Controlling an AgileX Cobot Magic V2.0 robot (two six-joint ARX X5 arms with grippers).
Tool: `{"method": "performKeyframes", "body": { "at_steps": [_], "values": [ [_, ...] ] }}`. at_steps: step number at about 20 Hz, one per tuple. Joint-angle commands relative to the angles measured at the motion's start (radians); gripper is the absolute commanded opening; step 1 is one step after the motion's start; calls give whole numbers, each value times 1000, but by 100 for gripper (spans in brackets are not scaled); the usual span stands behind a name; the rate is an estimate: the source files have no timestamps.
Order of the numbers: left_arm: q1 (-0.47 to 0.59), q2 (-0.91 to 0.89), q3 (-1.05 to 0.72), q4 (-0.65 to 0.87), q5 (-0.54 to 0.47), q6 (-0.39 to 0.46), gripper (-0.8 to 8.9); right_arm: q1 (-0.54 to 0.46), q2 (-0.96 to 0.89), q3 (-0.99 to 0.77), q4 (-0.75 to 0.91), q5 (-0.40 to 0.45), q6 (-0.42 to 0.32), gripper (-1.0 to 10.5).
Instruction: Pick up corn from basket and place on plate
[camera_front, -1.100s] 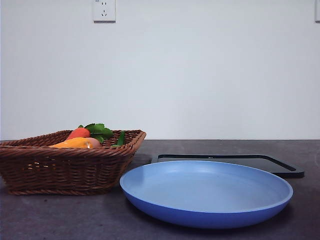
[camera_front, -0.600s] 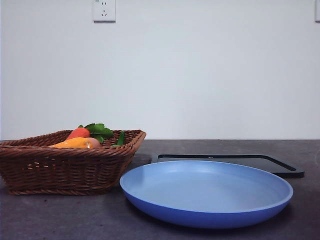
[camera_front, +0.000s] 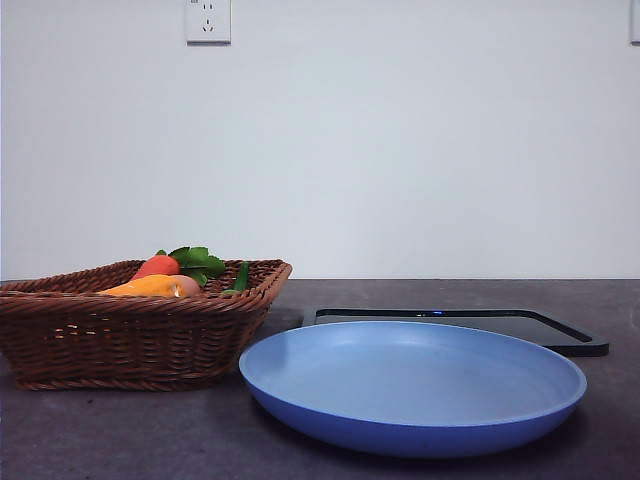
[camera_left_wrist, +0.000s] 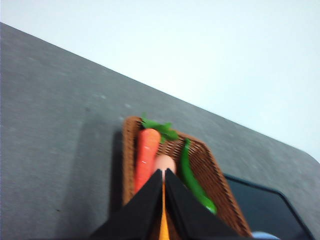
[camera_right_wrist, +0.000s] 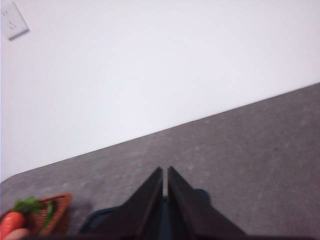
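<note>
Corn lies in basket beside carrot | plate bare | nothing has shifted since earlier frames, pick not begun | left tool clenched, empty, raised short of basket | right tool clenched, empty, raised short of tray

The basket is looking like rough woven brown wicker. The blue plate is looking smooth and a bit shiny. The table is looking dull, grey and speckled.
</note>
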Motion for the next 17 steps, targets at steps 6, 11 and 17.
{"method": "performKeyframes", "body": {
  "at_steps": [6, 11, 17],
  "values": [
    [3, 169, 225, -146, 155, 131, 7, 0, 114, 227, -194, -95, -96, 3],
    [2, 278, 351, -304, 261, 269, 7, 0, 221, 353, -392, -217, -214, 3],
    [-10, 353, 443, -480, 301, 382, 7, 14, 336, 454, -617, -308, -380, 3]
  ]
}}
